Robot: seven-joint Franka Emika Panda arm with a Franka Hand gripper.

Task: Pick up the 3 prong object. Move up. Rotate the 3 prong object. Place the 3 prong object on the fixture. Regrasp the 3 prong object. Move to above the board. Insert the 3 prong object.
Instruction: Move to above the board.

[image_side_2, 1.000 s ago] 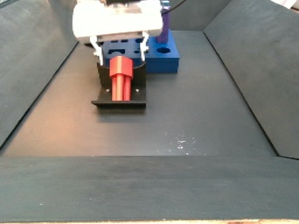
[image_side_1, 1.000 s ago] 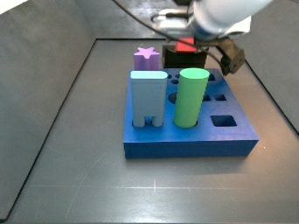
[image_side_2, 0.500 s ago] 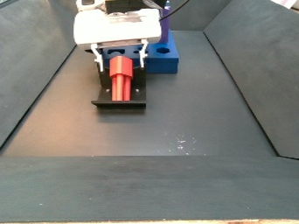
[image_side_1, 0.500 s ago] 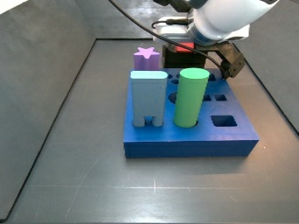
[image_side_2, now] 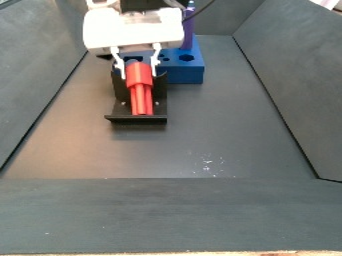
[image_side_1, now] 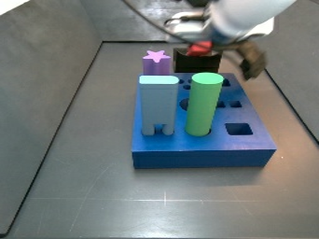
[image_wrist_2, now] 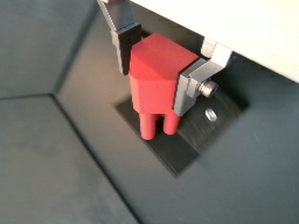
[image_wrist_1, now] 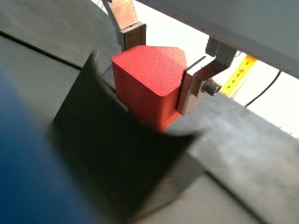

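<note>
The tool (image_side_2: 138, 66) now grips the red block (image_side_2: 139, 90) by its far end, jaws narrowed against its sides; earlier they stood clear. The block lies on the fixture (image_side_2: 138, 113), so regrasping looks done.

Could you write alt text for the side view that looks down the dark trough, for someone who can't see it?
A white robot gripper straddles the upper end of a red 3 prong object leaning on a dark fixture. A blue board sits just behind.

1. A robotics lab test cell: dark grey walled bench (image_side_2: 201, 150) enclosing the workspace.
2. The gripper (image_side_2: 135, 66) hangs over the fixture (image_side_2: 138, 112) near 11 o'clock.
3. The blue board (image_side_1: 200, 140) holds test pegs.
</note>
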